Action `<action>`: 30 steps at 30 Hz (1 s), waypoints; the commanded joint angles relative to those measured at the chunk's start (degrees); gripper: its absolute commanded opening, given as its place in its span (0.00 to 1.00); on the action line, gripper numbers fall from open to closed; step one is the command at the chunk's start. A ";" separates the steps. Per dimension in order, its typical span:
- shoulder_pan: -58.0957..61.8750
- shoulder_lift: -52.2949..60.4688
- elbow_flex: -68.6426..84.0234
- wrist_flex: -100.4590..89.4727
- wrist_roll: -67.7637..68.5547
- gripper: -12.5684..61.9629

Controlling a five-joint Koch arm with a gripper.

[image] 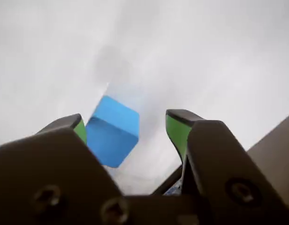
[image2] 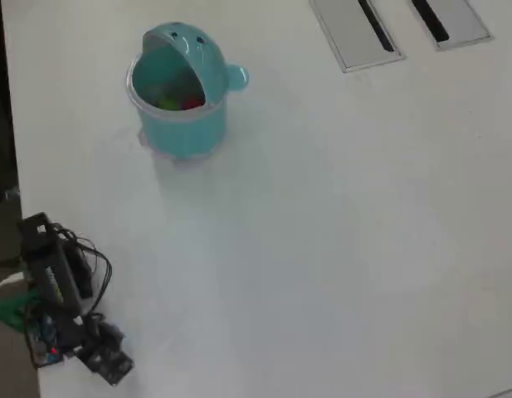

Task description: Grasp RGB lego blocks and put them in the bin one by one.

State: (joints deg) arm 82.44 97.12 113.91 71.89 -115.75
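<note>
Between the two green-lined jaws in the wrist view sits the blue block (image: 112,136), tilted so that one corner points downward. It lies close against the left-hand pad, and whether it touches that pad cannot be told; a clear gap separates it from the right-hand pad. The gripper (image: 130,133) stands parted, wider than the block, and holds nothing firmly that can be seen. Dark bracket plates with screw heads fill the lower part of that view, and behind the block there is only pale, blurred desk (image: 50,56).

From above, the arm (image2: 60,303) appears folded low at the lower left edge of the desk (image2: 338,249), a dark bundle of motors and looping wires with a touch of green at its left side. Its working end is too small and dark there to read, and the blue block cannot be made out in that view.

Well apart from the arm, toward the upper left, the teal bin (image2: 182,124) stands upright, its domed hood raised at the back and a small knob on its right side. Inside its mouth something red (image2: 192,104) and something yellow-green (image2: 168,102) lie side by side. Two flat grey panels (image2: 353,33) with dark slots lie at the top right.
</note>
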 commanded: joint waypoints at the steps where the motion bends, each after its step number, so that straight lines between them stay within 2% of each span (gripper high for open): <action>1: 0.44 3.52 -0.09 -0.44 0.00 0.58; 13: 0.18 13.97 14.59 -0.26 -0.62 0.58; 30: -1.14 8.61 16.79 -14.06 -0.62 0.56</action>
State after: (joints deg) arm 82.00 105.56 132.63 59.24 -116.19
